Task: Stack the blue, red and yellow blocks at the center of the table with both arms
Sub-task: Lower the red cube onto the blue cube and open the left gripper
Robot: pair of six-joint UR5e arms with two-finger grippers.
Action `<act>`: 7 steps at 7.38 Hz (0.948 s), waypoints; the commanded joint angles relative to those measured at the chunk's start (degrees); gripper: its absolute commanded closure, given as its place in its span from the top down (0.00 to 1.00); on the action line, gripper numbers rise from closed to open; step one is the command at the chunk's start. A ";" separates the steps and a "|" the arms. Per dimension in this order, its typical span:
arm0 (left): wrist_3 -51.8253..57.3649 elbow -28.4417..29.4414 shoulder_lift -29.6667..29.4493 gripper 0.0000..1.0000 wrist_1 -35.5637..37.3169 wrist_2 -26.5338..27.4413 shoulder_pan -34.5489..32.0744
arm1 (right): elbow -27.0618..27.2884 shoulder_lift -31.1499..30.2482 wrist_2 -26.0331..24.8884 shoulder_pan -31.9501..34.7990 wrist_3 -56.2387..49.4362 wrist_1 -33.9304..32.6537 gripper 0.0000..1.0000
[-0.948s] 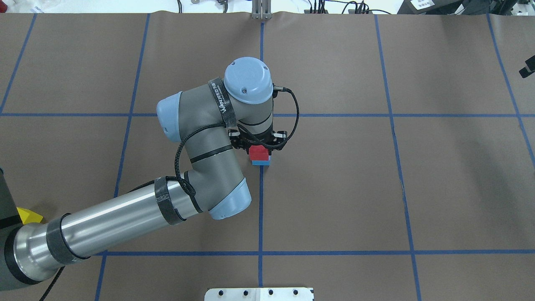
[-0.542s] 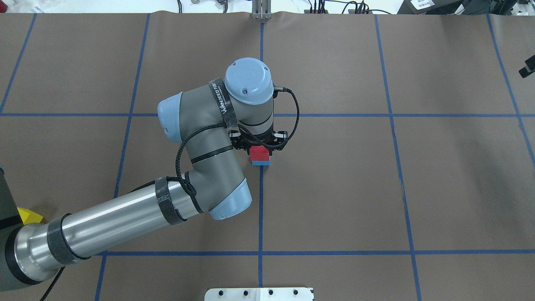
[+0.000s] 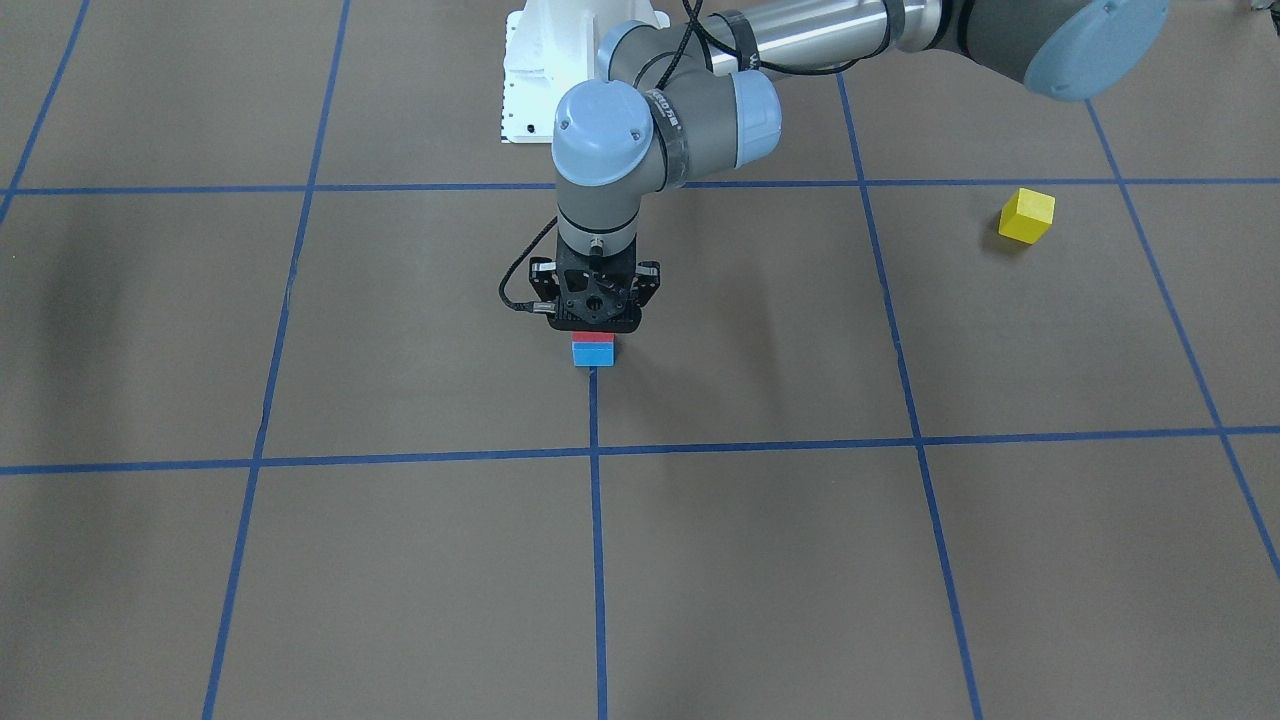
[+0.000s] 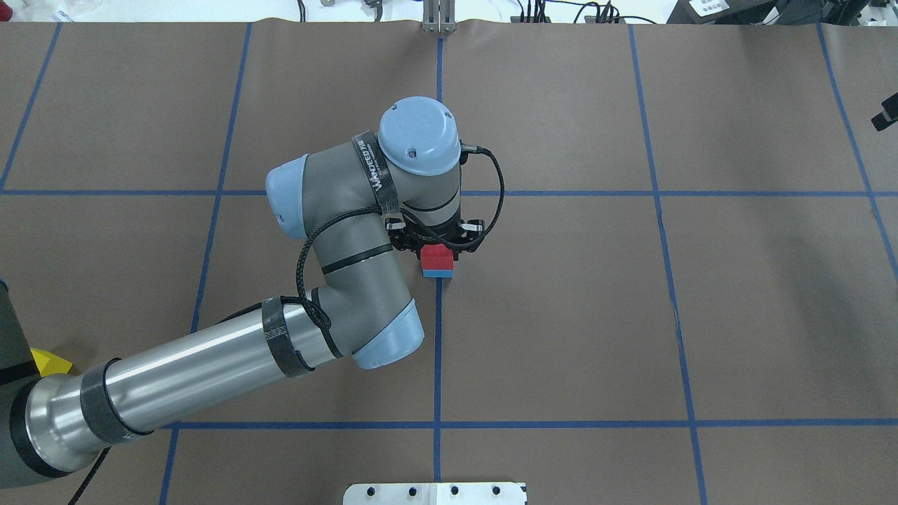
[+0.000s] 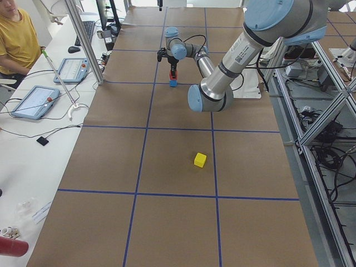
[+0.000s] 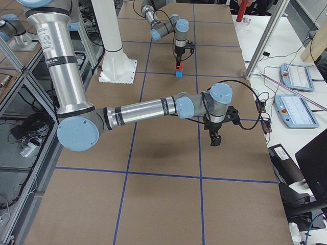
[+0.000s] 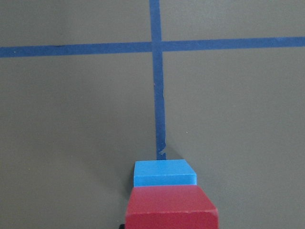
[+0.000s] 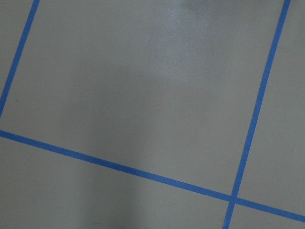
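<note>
Evidently red block (image 3: 593, 340) sits on blue block (image 3: 593, 355) at table centre; first tier judged done. Left gripper (image 3: 594, 330) closed on red block, still holding it on blue block. Yellow block (image 3: 1027, 215) unstacked, well apart, 8 o'clock of stack in overhead view. Right gripper (image 6: 215, 140) away from stack, finger state untellable.

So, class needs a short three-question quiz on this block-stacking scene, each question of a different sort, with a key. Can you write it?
1. True or false: the yellow block lies apart from the other two blocks.
2. What rests directly on the blue block? A. the yellow block B. the red block C. nothing
3. Which arm's gripper is closed on the red block?

Key: 1 true. 2 B. 3 the left gripper.
</note>
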 commanded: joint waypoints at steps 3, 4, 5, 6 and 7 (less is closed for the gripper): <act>-0.16 0.12 -0.33 0.60 -0.09 -0.01 0.00 | 0.00 0.06 0.00 -0.08 0.03 0.00 1.00; -0.16 0.12 -0.24 0.70 -0.09 -0.01 0.00 | 0.00 0.06 0.00 0.00 -0.06 0.09 1.00; -0.16 0.12 -0.24 0.74 -0.09 -0.01 0.00 | 0.00 0.06 0.09 0.00 -0.06 0.00 1.00; -0.16 0.12 -0.24 0.77 -0.09 -0.01 0.00 | 0.00 0.06 0.00 -0.08 -0.06 0.00 1.00; -0.25 0.03 -0.24 0.78 -0.09 -0.01 0.00 | 0.00 0.06 0.00 -0.09 -0.06 0.00 1.00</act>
